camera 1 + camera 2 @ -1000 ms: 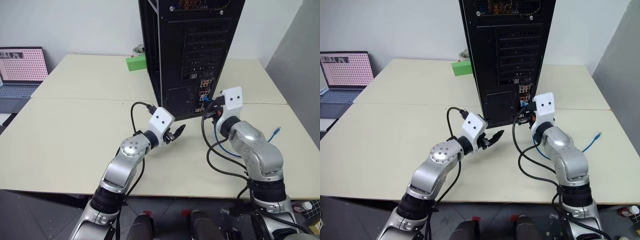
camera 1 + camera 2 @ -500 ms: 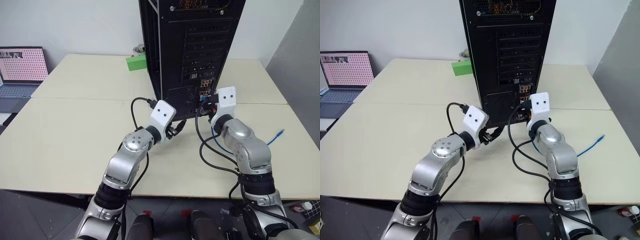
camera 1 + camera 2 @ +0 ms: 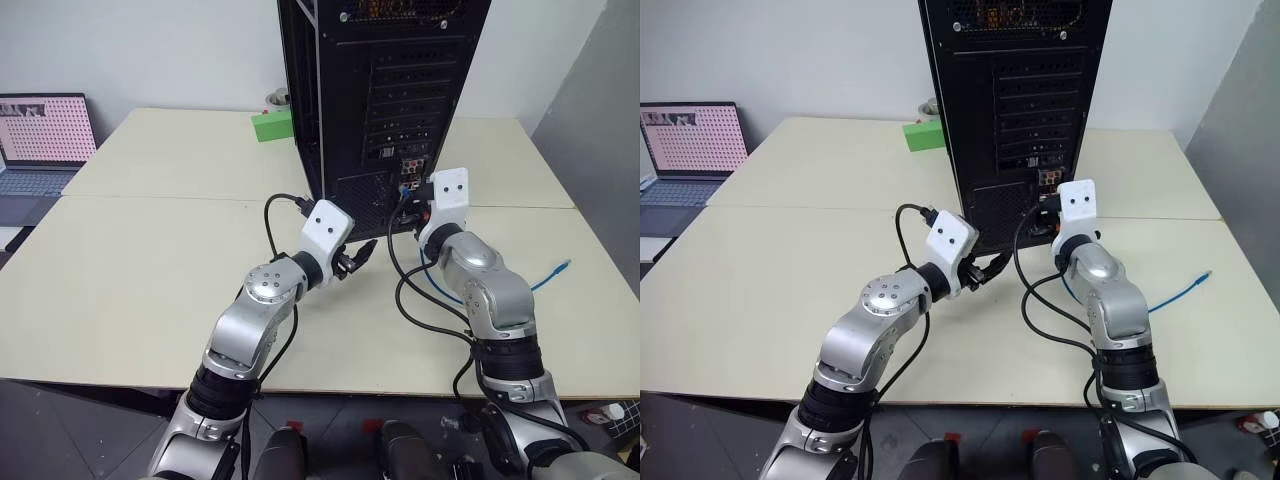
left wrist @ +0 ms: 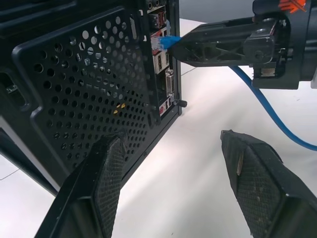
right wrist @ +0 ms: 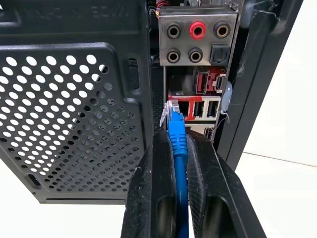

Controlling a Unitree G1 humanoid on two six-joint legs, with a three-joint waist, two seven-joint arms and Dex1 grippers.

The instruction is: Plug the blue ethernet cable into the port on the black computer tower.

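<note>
The blue ethernet cable (image 5: 177,144) was clamped just behind its clear plug by the right gripper (image 5: 178,163), so the plug stood free at the port (image 5: 174,106), low on the black computer tower (image 3: 380,100). The left gripper (image 4: 173,168), released and empty, was held nearby to the left.

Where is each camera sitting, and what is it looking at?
Head eyes: forward and down over the table at the black computer tower; both arms show.
Left wrist: along the open left gripper toward the tower's grille; the right gripper crosses in.
Right wrist: along the right gripper, shut on the blue ethernet cable, its plug at the port.
Shared: both wrist views show the cable's plug near the tower's connectors.
</note>
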